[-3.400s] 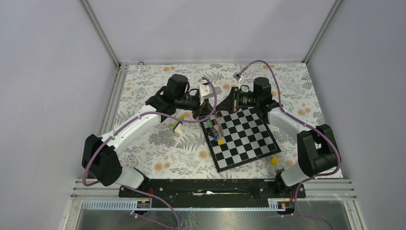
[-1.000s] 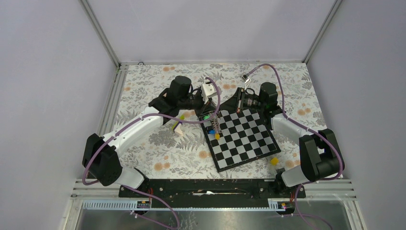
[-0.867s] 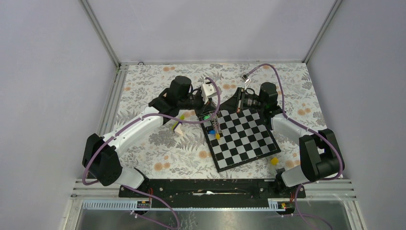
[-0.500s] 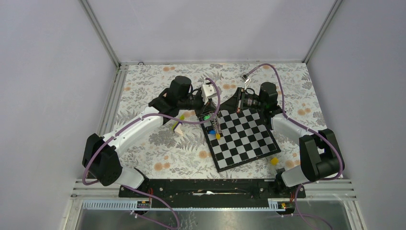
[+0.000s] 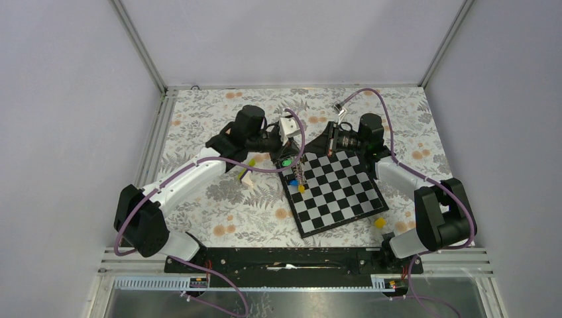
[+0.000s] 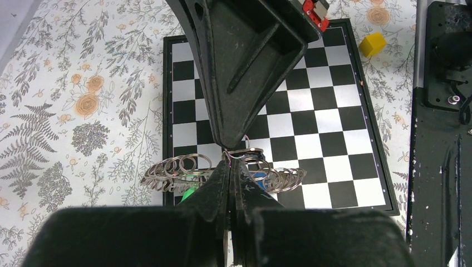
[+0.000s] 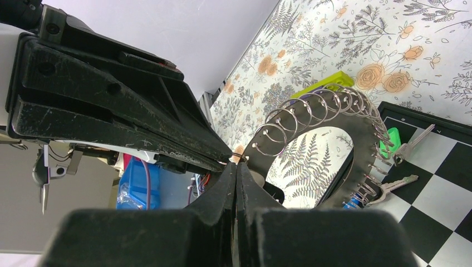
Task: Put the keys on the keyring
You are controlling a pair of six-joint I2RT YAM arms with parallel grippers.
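We see the left claw (image 6: 230,168) clenched on the near rim of the keyring (image 7: 363,119), which is held up in the air. The right claw (image 7: 236,169) is also clenched, and its tip meets the tip of the left claw at the same place on the rim. We cannot tell whether it pinches the metal or only touches it.

The keys (image 7: 398,182) are at the coils on the side of the ring far from both tips. We count 3:
- a green key (image 7: 393,139)
- a blue key (image 6: 259,177)
- a yellow key (image 5: 301,188)

They hang from the ring.

Their blades hang above the chessboard (image 6: 323,122), which spreads under and beyond the left claw. A lime wedge (image 7: 328,82) lies beyond the ring from the right claw. A yellow block (image 6: 372,44) sits well apart from the left claw, past the far corner of the board.
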